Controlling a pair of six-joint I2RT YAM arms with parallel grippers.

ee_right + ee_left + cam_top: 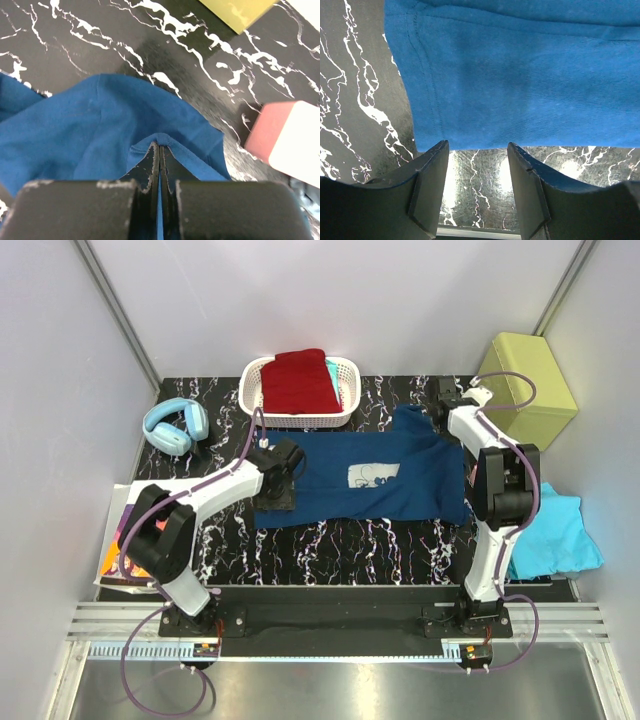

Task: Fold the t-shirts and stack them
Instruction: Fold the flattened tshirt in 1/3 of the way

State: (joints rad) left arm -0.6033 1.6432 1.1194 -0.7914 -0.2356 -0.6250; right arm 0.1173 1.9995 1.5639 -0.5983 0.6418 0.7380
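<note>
A navy blue t-shirt (400,480) with a white chest print (372,477) lies spread on the black marbled table (340,550). My right gripper (159,146) is shut on a fold of its hem (172,142) at the shirt's far right corner (440,415). My left gripper (477,146) is open at the shirt's left edge (277,495). Only bare table shows between its fingers, and the hem (425,100) lies just ahead. A dark red t-shirt (298,380) sits folded in a white basket (252,390). A turquoise t-shirt (550,535) lies crumpled at the right edge.
Blue headphones (175,425) lie at the far left and a printed sheet (112,545) hangs off the left edge. A yellow-green box (525,375) stands at the back right. A pink and white block (285,145) lies close to the right of my right gripper.
</note>
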